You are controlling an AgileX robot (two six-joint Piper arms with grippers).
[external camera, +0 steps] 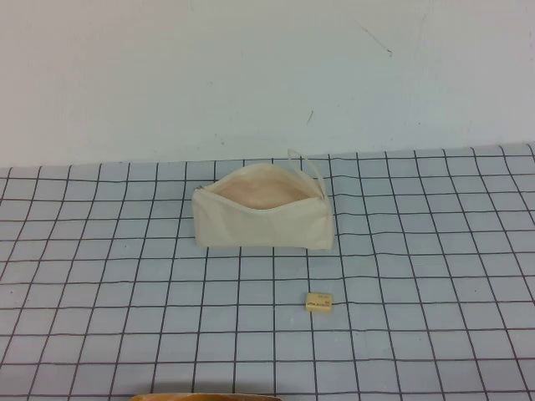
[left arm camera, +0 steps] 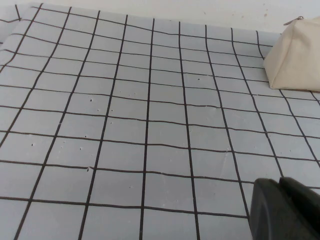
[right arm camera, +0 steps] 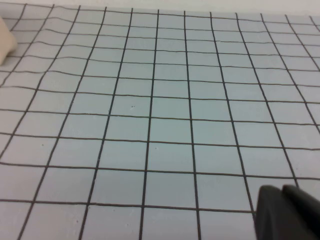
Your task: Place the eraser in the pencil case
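Observation:
The pencil case (external camera: 263, 219) is a cream-white zip pouch standing on the checked mat, its mouth open upward showing pinkish lining, with a thin white pull loop (external camera: 308, 163) at its right end. The eraser (external camera: 318, 302), a tiny cream-yellow block with dark marks, lies on the mat in front of the case, a little to the right. Neither arm shows in the high view. My left gripper (left arm camera: 280, 182) is shut and empty above bare mat, with the case (left arm camera: 292, 55) far ahead of it. My right gripper (right arm camera: 282, 190) is shut and empty, with only a corner of the case (right arm camera: 5, 42) in its view.
The grey-blue mat (external camera: 100, 292) with black grid lines covers the table up to a plain white wall (external camera: 251, 75) behind. A thin tan edge (external camera: 205, 397) shows at the bottom of the high view.

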